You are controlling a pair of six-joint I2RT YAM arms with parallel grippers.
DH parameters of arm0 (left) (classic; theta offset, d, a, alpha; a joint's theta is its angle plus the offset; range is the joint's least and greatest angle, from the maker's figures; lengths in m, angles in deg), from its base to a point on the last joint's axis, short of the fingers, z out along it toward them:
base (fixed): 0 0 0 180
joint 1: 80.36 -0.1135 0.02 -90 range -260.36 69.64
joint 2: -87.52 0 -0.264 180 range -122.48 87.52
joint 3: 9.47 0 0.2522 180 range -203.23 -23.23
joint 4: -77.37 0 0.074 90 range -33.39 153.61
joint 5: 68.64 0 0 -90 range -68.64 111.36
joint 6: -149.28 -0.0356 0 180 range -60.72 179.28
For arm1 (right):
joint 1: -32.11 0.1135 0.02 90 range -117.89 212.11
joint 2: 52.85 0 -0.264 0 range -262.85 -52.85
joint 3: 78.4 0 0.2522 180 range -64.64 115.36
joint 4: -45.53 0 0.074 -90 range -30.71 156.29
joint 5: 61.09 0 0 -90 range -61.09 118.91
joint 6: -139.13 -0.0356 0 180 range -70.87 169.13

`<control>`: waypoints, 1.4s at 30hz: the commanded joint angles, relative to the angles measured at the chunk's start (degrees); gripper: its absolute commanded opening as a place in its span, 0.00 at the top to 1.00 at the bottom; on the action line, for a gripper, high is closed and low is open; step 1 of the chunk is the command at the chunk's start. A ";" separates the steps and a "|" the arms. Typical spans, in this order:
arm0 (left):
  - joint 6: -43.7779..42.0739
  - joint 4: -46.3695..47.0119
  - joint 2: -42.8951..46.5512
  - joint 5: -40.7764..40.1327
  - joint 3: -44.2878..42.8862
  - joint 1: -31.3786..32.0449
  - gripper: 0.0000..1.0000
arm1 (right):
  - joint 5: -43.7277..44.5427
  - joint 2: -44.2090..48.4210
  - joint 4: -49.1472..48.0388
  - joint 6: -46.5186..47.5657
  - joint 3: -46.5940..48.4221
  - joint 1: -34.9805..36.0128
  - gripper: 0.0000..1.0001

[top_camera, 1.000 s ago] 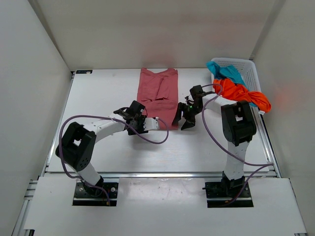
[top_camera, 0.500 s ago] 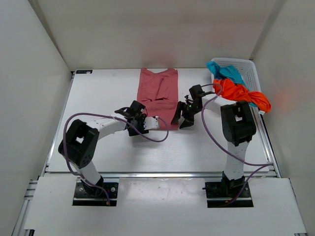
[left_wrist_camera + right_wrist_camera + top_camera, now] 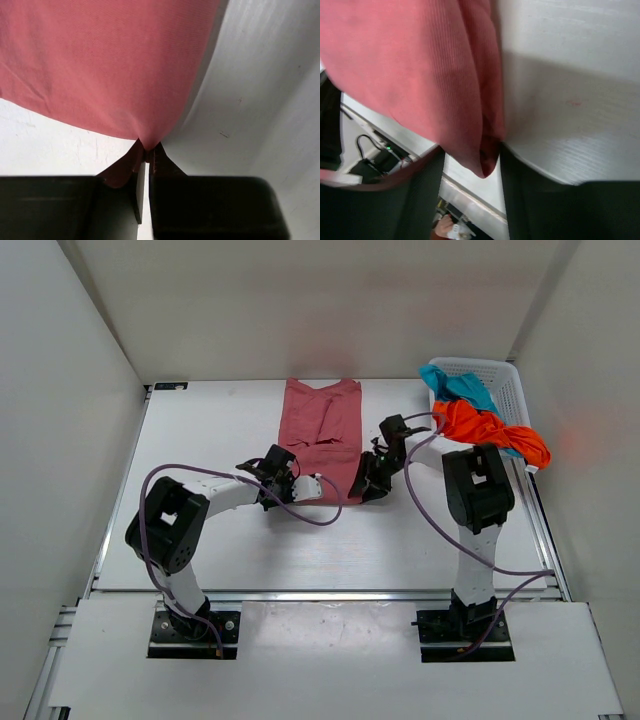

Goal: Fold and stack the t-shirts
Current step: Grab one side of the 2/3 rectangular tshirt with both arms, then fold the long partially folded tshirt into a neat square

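Note:
The dusty rose-pink t-shirt [image 3: 322, 428] lies folded lengthwise at the middle back of the table. My left gripper [image 3: 328, 490] is at its near edge and shut on the hem, which shows pinched between the jaws in the left wrist view [image 3: 146, 149]. My right gripper [image 3: 364, 488] is at the near right corner. Its fingers [image 3: 520, 190] are closing around a thick fold of pink cloth [image 3: 485, 160]. The orange t-shirt [image 3: 492, 430] and the teal-blue t-shirt [image 3: 458, 386] lie bunched over the white basket at the right.
The white lattice basket [image 3: 506, 380] stands at the back right corner. Purple cables loop from both arms over the table near the shirt's near edge. White walls close in the table on three sides.
Both grippers have stayed at the pink shirt's near hem. The right gripper was open beside the shirt and is now closing on its corner.

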 commanded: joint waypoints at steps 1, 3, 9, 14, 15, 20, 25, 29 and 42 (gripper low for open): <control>1.18 1.01 0.27 0.81 0.02 0.16 0.97 | -1.48 -1.73 1.38 -0.39 0.85 0.78 0.58; 2.14 0.75 0.27 1.25 -0.24 -0.02 1.00 | -2.45 -2.00 0.76 -0.75 0.58 0.25 0.75; 5.66 -3.90 1.76 4.23 -1.56 -0.64 1.00 | -2.45 -0.42 1.72 0.22 -0.29 -0.36 1.00; 8.56 -7.60 5.54 4.24 1.67 0.33 1.00 | -4.38 2.92 1.99 1.89 -2.76 0.43 1.00; 8.83 -8.29 6.94 4.15 2.04 0.94 1.00 | -5.17 3.97 2.16 2.15 -4.24 0.34 1.00; 10.67 -15.85 12.83 2.66 4.85 3.93 1.00 | -7.64 9.86 4.52 3.82 -10.04 1.92 1.00; 12.61 -27.09 21.70 2.66 7.75 6.48 1.00 | -11.59 20.22 5.06 4.00 -20.93 5.87 1.00; 13.93 -38.24 28.03 1.86 7.32 12.09 1.00 | -14.23 26.82 6.90 1.63 -27.45 11.92 1.00; 17.36 -56.47 25.61 8.28 -13.83 16.00 1.00 | -19.94 52.22 -7.14 -25.88 -45.99 21.36 1.00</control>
